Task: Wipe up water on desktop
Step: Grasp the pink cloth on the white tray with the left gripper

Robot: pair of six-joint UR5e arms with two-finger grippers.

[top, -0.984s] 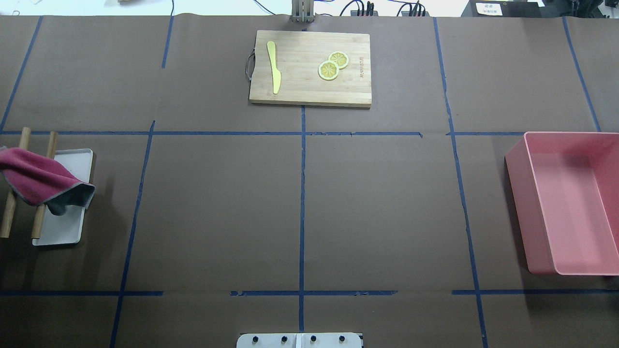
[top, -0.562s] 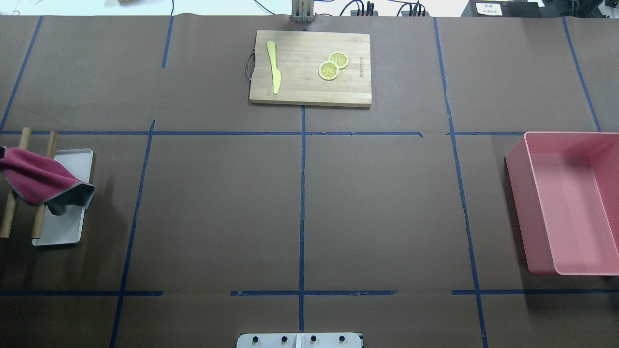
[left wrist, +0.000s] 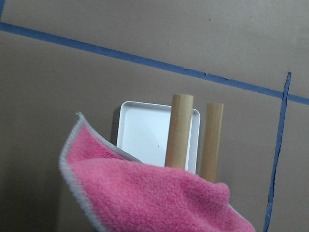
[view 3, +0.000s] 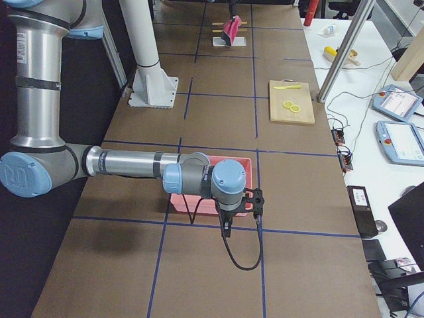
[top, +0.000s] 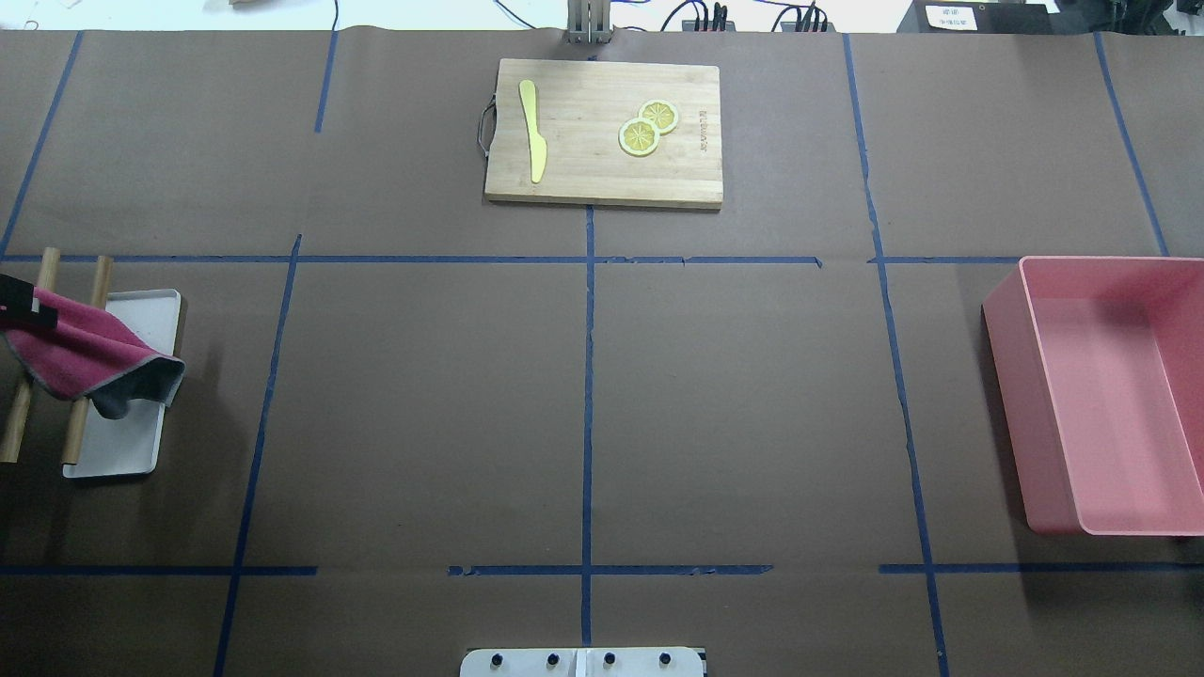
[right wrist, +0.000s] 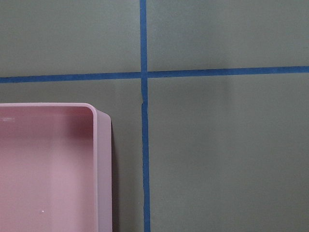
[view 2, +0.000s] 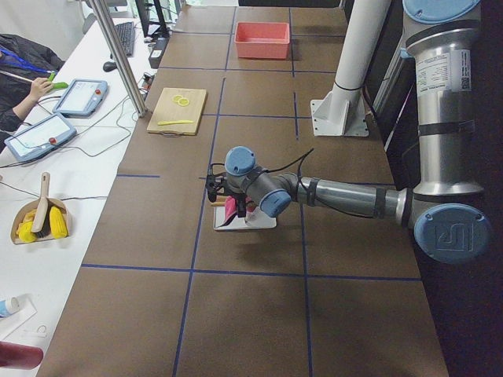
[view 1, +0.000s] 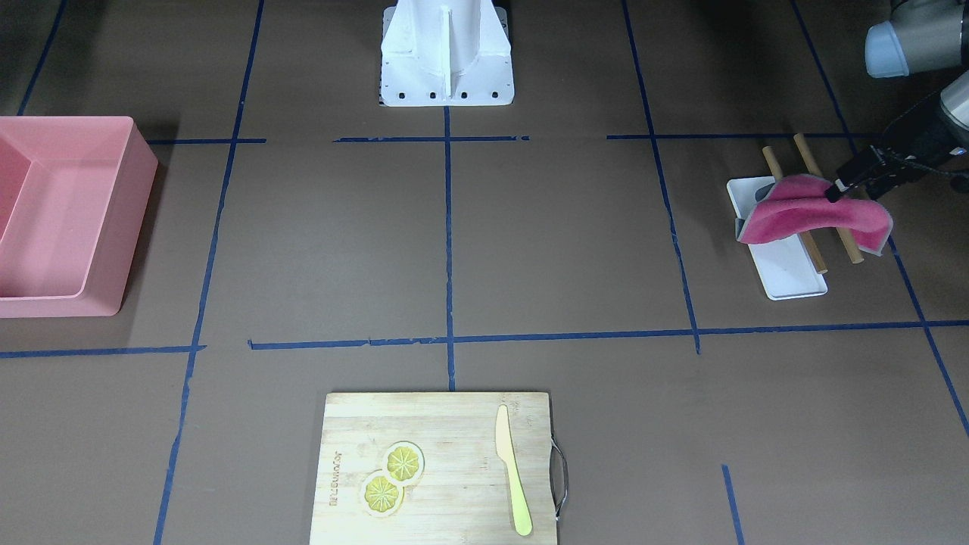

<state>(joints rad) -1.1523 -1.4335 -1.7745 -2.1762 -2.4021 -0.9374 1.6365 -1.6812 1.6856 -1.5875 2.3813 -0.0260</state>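
Observation:
The desktop (top: 423,404) is dark brown with a grid of blue tape lines; I see no water on it. A pink cloth (view 1: 810,216) with a grey edge hangs over two wooden rods (view 1: 848,246) above a small white tray (view 1: 791,272) at my far left. My left gripper (view 1: 839,189) is just starting to close on the cloth's outer end; its black tip shows at the overhead view's left edge (top: 23,315). The left wrist view shows the cloth (left wrist: 154,198) close below, over the rods and tray. My right gripper (view 3: 226,232) hangs beside the pink bin; it is open.
A pink bin (top: 1110,395) stands at the right edge. A bamboo cutting board (top: 602,132) with a yellow knife and two lemon slices lies at the far middle. The robot's white base (view 1: 447,60) is at the near edge.
The left gripper's black tip has come into the overhead view at the left edge, and the cloth has not moved.

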